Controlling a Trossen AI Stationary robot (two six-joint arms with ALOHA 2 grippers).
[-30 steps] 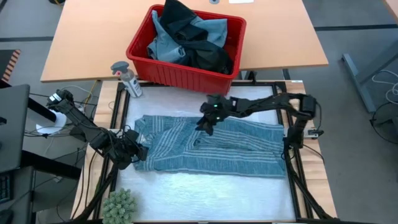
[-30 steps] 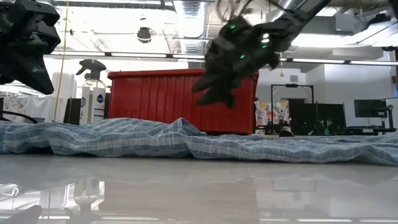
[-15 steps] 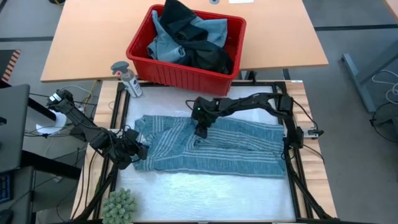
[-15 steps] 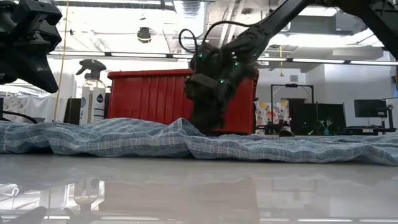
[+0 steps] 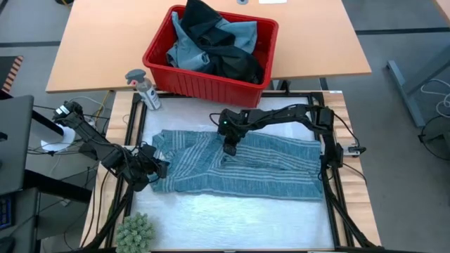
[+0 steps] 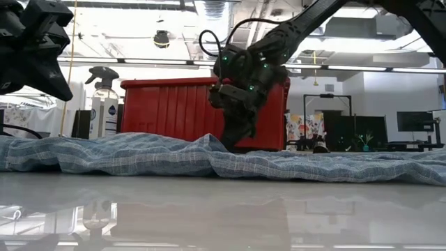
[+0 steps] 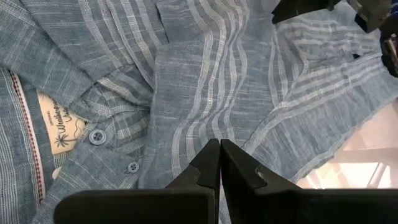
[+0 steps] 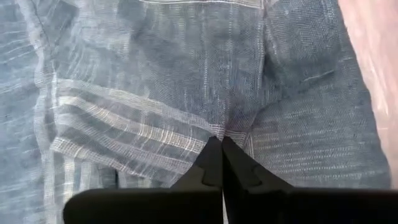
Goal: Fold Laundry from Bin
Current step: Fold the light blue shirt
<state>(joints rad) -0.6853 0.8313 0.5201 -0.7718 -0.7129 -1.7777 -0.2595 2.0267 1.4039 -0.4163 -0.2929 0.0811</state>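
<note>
Left gripper [image 5: 156, 169] sits at the left edge of the striped shirt [image 5: 267, 165], fingers pressed together with nothing between them. The right gripper [image 5: 229, 148] is down on the shirt's upper middle, pinched tight on a fold of the fabric. Behind the shirt, the red bin [image 5: 169, 81] holds the remaining laundry [image 5: 211, 46], light blue and black.
</note>
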